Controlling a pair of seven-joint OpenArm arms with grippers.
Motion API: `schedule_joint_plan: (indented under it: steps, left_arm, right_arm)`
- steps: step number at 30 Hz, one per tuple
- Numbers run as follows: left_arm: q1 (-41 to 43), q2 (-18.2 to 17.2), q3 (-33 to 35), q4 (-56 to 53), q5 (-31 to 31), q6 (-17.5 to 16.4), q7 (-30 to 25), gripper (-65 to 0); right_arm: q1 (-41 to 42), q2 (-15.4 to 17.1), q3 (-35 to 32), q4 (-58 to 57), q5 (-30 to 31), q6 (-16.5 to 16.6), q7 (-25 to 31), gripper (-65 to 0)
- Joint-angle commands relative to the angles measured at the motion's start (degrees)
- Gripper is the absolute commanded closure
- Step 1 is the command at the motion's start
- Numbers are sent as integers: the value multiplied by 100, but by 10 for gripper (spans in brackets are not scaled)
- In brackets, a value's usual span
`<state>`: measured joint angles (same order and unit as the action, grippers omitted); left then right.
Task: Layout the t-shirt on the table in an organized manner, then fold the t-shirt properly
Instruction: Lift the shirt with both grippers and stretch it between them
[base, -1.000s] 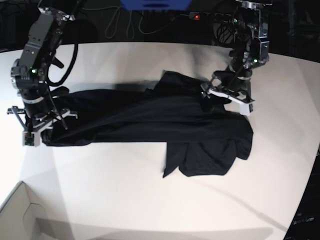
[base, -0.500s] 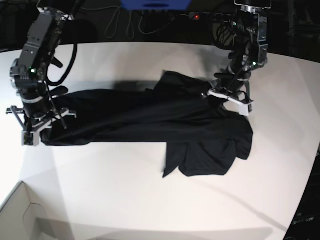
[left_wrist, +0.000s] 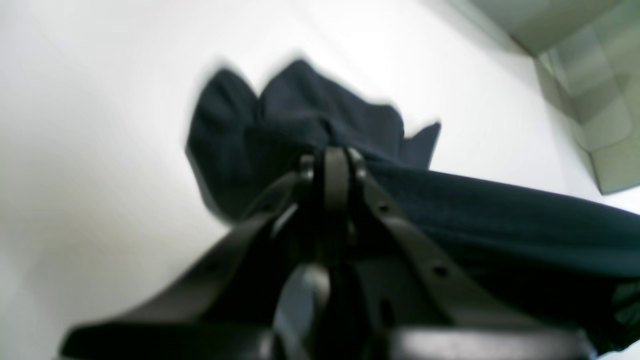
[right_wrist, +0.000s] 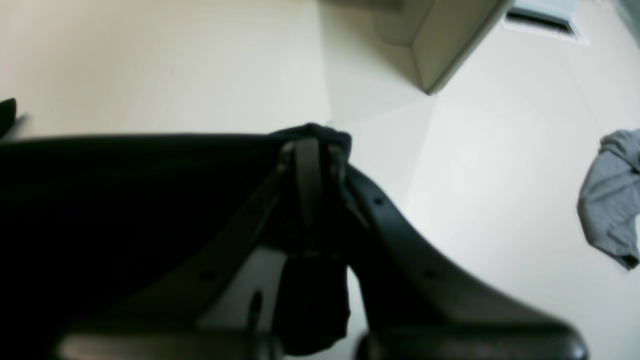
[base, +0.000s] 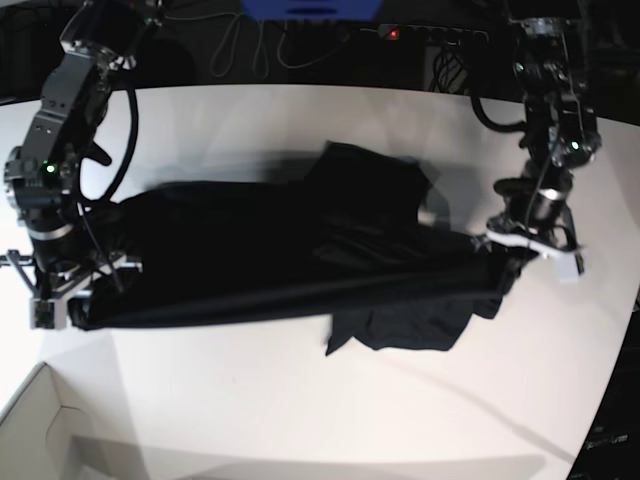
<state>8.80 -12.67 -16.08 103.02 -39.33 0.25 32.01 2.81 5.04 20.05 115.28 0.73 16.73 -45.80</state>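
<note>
Broad white table (base: 300, 400) under everything, curved rim toward the dark background. Black t-shirt (base: 300, 250) stretched across the middle between the two grippers, lower edge pulled into a taut line from one set of jaws to the other, a loose bunch of fabric sagging onto the table below that line, nearer the left gripper. More cloth spread flat above the line, with a sleeve-like flap poking out at the far side.

Left gripper (base: 512, 248) at the base view's right: jaws pinched together on a fold of t-shirt (left_wrist: 300, 125), cloth fanning out just beyond the tips and trailing away to one side in the blurred wrist view. Right gripper (base: 62, 305) at the base view's left: jaws likewise clamped on the t-shirt (right_wrist: 125, 190), a small tuft of black fabric peeking past the tips (right_wrist: 320, 132), the rest hanging dark to one side of the jaws.

Pale box (base: 40, 420) corner well short of the right jaws. Gray cloth (right_wrist: 612, 195) off to the far side of the right jaws, well apart.
</note>
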Motion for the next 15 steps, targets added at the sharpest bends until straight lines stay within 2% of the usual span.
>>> schedule_joint_plan:
  steps: [1,9,15]
  left_arm:
    - [-278,-144,-32,-3,17,23,-181,-2]
    - [-1851,-496,21,-970,-1,14,-181,-2]
    - [-3161,-944,495,-1893,-599,23,-181,-2]
  right_arm:
    - [242,54,-49,36,-42,-34,180,0]
    - [1464,257,-744,-684,-69,-34,189,0]
    - [2528,257,-1025,-1177,-69,-34,189,0]
